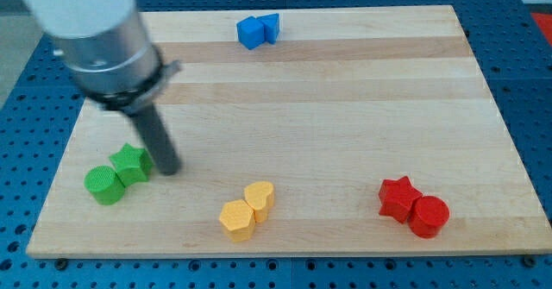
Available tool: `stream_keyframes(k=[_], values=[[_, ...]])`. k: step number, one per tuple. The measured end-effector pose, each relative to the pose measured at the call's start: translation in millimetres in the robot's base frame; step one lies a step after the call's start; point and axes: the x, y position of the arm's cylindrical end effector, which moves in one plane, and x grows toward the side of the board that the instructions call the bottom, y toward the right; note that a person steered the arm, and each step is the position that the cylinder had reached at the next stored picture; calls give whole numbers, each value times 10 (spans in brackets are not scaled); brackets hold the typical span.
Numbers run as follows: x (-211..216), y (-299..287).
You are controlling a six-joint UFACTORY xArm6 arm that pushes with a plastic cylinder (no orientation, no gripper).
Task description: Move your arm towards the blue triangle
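The blue triangle (272,26) lies at the view's top, touching a second blue block (251,32) on its left. My tip (169,169) rests on the board at the view's lower left, just right of the green star (131,163). It is far below and left of the blue triangle. The rod rises up and left into the grey arm body.
A green cylinder (104,185) touches the green star on its lower left. A yellow hexagon (237,220) and yellow heart (260,197) sit at the bottom middle. A red star (398,197) and red cylinder (428,216) sit at the lower right. The wooden board (345,108) lies on a blue perforated table.
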Motion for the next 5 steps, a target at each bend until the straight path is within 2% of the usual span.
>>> stream_keyframes(k=[1,3,4,5], values=[[-390,993],[-1511,2069],[-2002,2320],[-2249,2320]])
